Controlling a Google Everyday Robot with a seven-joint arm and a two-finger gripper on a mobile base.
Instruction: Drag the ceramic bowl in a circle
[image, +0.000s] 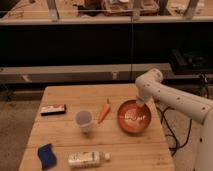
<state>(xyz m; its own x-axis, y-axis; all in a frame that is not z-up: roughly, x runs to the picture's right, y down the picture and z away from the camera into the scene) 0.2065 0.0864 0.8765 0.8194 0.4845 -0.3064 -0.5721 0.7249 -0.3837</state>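
While the claw (139, 103) hangs at its back edge, the ceramic bowl (132, 121) sits on the right side of the wooden table (65, 95).

From the camera view, the white arm (172, 97) comes in from the right and bends down, so the claw is right over the far rim of the orange bowl, maybe touching it. The claw is shut, but I cannot tell if it is pinching the rim. A carrot (104, 112) lies just left of the bowl, and a cup (83, 120) stands a bit further left. To do this step well, I think the claw should hold the rim firmly and slide the bowl flat on the wood, slowly, with no lifting or tipping. The circle should be small, because the carrot is close on one side and the table edge is close on the other.
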